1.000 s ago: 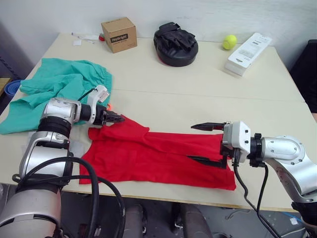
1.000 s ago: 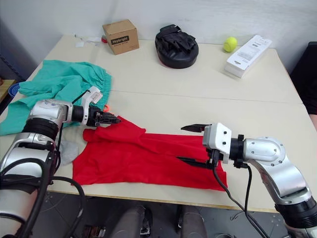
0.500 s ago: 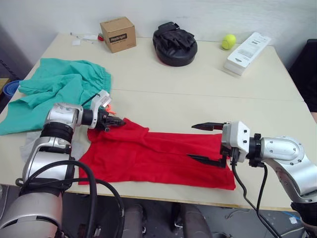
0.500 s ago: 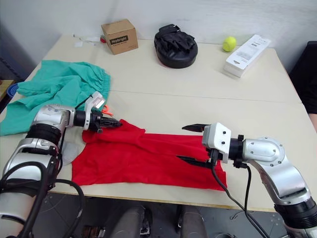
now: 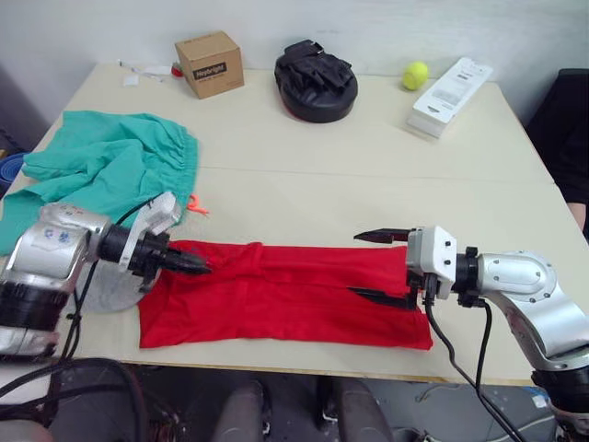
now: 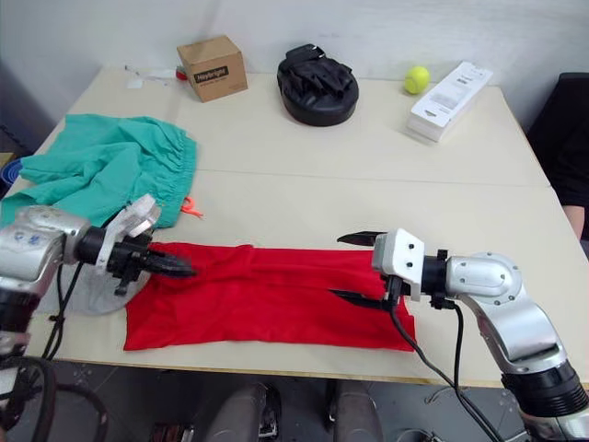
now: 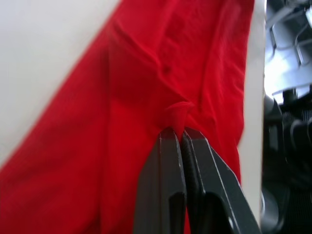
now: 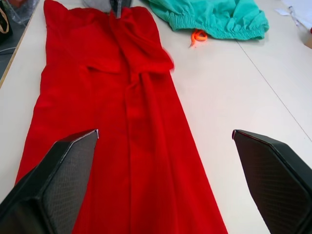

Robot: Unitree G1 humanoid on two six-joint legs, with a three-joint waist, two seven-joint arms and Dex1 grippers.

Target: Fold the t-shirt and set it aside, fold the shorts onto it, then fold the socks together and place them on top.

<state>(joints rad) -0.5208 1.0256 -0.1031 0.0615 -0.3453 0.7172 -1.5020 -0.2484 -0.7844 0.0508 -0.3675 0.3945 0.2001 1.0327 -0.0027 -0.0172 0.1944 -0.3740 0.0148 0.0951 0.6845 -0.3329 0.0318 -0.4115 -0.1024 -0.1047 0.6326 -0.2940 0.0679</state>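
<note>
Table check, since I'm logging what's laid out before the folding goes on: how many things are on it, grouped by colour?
Red: 2, the t-shirt and a small item by the cardboard box
Teal-green: 1, the shorts
Grey: 1, sock fabric
Brown: 1, cardboard box
Black: 1, padded mitt
Yellow-green: 1, tennis ball
White: 1, flat carton, plus small paper scraps
Total: 8, plus the scraps

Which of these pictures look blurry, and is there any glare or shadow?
Left wrist view: the pincer pinching the shirt is fairly crisp, the right edge smeared. Right wrist view: the near fingers are soft, the shirt sharper. Eye views: even light, no glare on the table, faint shadow under the right pincer.
</note>
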